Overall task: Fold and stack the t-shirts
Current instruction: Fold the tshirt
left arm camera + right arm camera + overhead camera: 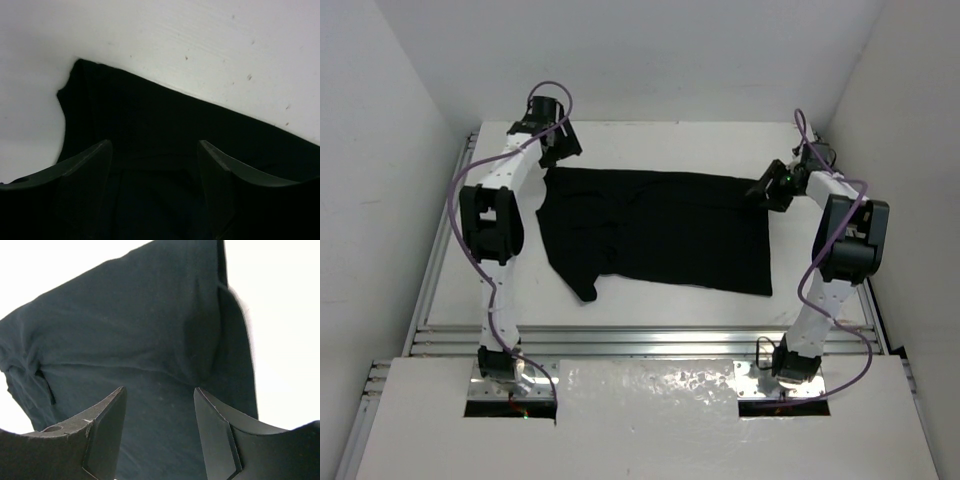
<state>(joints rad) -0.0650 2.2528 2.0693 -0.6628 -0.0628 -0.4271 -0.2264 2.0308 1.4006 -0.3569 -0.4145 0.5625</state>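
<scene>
White tabletop, one black shirt spread mostly flat, stretched between the two hands. Left hand and right hand each hang open just over a far corner of it, gripping nothing. Looks like folding has barely begun, stacking still to come.

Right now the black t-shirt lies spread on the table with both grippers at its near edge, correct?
No: the left gripper and right gripper are at the far edge of the black t-shirt, per the top external view. It does lie spread on the table.
</scene>
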